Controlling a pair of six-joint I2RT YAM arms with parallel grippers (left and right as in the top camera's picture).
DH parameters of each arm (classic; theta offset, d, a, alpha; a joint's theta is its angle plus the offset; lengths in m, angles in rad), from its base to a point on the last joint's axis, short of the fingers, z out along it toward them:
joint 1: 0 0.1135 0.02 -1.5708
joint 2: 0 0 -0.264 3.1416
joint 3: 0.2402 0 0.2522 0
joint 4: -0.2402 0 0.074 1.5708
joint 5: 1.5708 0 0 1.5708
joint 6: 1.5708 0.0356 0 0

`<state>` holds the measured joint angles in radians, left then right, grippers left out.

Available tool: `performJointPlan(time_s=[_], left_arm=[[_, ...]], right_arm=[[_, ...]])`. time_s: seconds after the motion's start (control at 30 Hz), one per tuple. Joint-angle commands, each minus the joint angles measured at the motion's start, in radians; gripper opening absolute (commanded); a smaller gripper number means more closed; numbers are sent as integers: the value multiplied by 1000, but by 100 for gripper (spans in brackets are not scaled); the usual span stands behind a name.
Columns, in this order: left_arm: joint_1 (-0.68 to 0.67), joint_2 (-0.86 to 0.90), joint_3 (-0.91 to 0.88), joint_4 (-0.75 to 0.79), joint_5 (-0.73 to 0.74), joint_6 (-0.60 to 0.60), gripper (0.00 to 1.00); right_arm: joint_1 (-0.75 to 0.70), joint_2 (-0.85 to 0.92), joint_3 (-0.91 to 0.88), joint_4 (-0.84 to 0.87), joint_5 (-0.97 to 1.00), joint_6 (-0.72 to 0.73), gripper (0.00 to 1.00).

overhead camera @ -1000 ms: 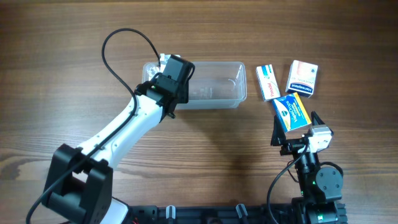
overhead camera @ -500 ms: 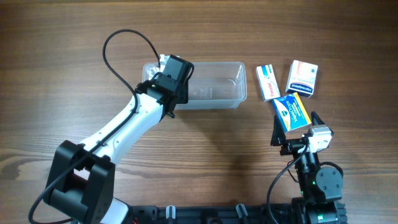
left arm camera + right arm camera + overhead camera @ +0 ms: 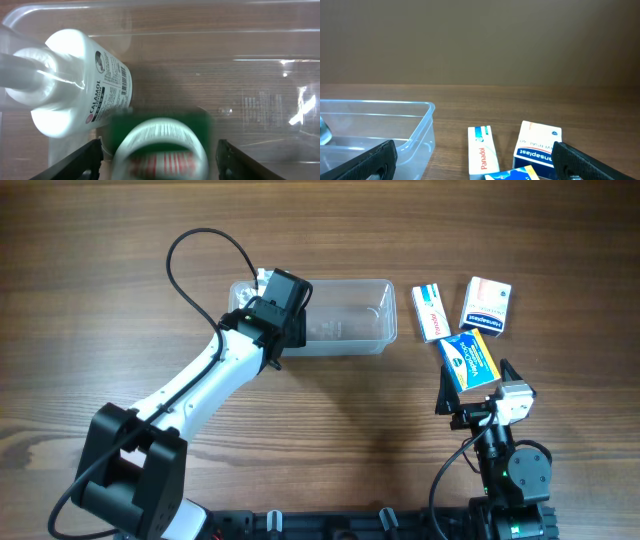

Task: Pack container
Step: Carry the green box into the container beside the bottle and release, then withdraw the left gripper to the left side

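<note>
The clear plastic container (image 3: 345,315) sits at the back middle of the table. My left gripper (image 3: 278,308) hovers over its left end. In the left wrist view the container (image 3: 260,75) fills the frame, and a white Calamol bottle (image 3: 85,90) lies inside it at the left. My left gripper (image 3: 157,162) is open; a blurred green-and-white item (image 3: 160,145) sits between the jaws with gaps on both sides. My right gripper (image 3: 473,387) is open and empty, just in front of a blue box (image 3: 468,360). In the right wrist view the gripper (image 3: 475,162) faces the boxes.
A white Panadol box (image 3: 430,311) and a white-and-blue Hansaplast box (image 3: 486,305) lie right of the container; both show in the right wrist view, Panadol (image 3: 483,152) and Hansaplast (image 3: 538,146). The blue box's corner (image 3: 512,174) shows at the bottom. The container's right end (image 3: 395,130) is on the left.
</note>
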<state>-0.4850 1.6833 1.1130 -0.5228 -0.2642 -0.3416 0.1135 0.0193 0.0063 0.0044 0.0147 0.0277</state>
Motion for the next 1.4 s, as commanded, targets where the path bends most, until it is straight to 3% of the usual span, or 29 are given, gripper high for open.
performJointPlan(time_s=[0.0,0.43,0.83,1.17,1.27,1.37], left_arm=[[6,13,15,-9,5,-6,74],[5,-29,15,31,11,-3,69],[24,-277,15,32,106,-3,67],[389,-343,15,-34,92,-3,72],[550,-343,15,-42,95,-4,100],[610,-343,15,-51,100,-5,100]], right_arm=[[3,-3,-1,3,-13,-9,100],[3,-3,-1,3,-13,-9,100],[3,-3,-1,3,-13,-9,100],[3,-3,-1,3,-13,-9,100],[3,-3,-1,3,-13,-9,100],[3,-3,-1,4,-13,-9,100]])
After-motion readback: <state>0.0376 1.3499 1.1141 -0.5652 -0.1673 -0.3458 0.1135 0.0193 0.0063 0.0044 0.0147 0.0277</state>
